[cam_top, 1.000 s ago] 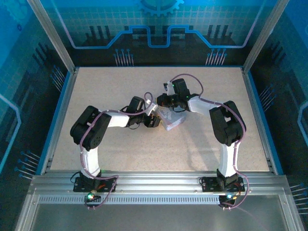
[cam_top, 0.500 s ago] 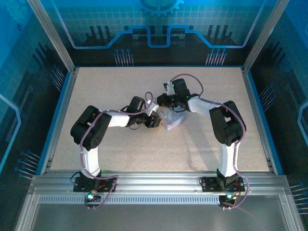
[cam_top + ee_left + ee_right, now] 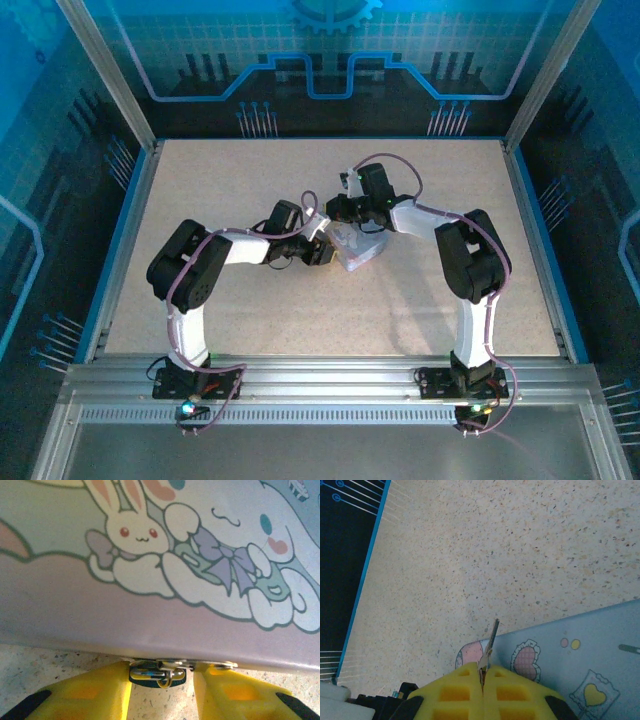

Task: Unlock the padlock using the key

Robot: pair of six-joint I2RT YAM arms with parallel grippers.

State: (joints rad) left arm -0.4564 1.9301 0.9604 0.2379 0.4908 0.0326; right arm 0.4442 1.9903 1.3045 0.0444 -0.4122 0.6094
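While the right gripper pinches the key, the left gripper flanks the padlock; grip unclear

The tin box is wearing pastel lilac-blue with white cartoon bunnies; left gripper and right gripper are showing yellow; tabletop is looking speckled beige

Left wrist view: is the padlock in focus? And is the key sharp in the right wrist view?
Left wrist: padlock soft and dim under the printed box edge; right wrist: key edge-on but fairly crisp, tabletop sharp; top external: blue-tinted.
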